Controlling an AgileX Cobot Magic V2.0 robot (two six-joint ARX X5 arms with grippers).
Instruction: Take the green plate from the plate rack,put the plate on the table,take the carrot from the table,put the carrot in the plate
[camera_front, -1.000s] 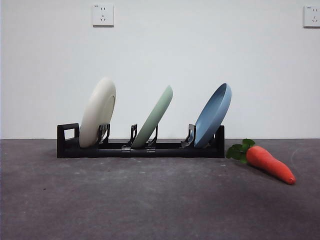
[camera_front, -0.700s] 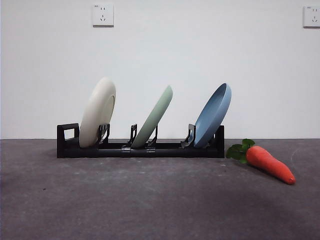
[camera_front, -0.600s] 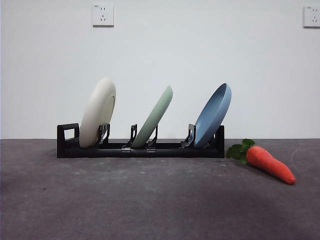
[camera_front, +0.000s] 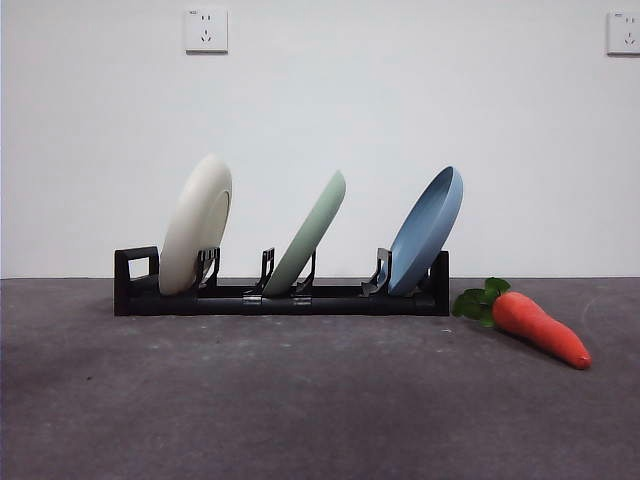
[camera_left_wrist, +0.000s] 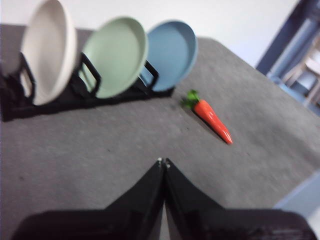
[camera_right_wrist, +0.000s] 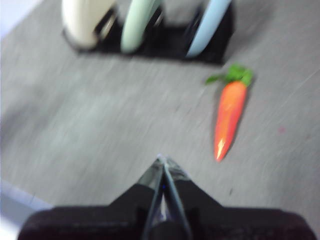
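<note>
The green plate (camera_front: 310, 233) leans in the middle slot of the black plate rack (camera_front: 330, 298), between a cream-white plate (camera_front: 195, 224) and a blue plate (camera_front: 427, 230). The carrot (camera_front: 540, 327) lies on the dark grey table (camera_front: 300, 400) to the right of the rack, leaves toward it. In the left wrist view the green plate (camera_left_wrist: 115, 56), rack (camera_left_wrist: 60, 97) and carrot (camera_left_wrist: 212, 116) lie well ahead of my left gripper (camera_left_wrist: 163, 161), which is shut and holds nothing. My right gripper (camera_right_wrist: 162, 160) is shut too, above the table short of the carrot (camera_right_wrist: 229, 117) and the green plate (camera_right_wrist: 136, 22).
Two wall sockets (camera_front: 205, 30) are on the white wall behind the rack. The table's edge and a blue upright (camera_left_wrist: 290, 40) show at the side in the left wrist view.
</note>
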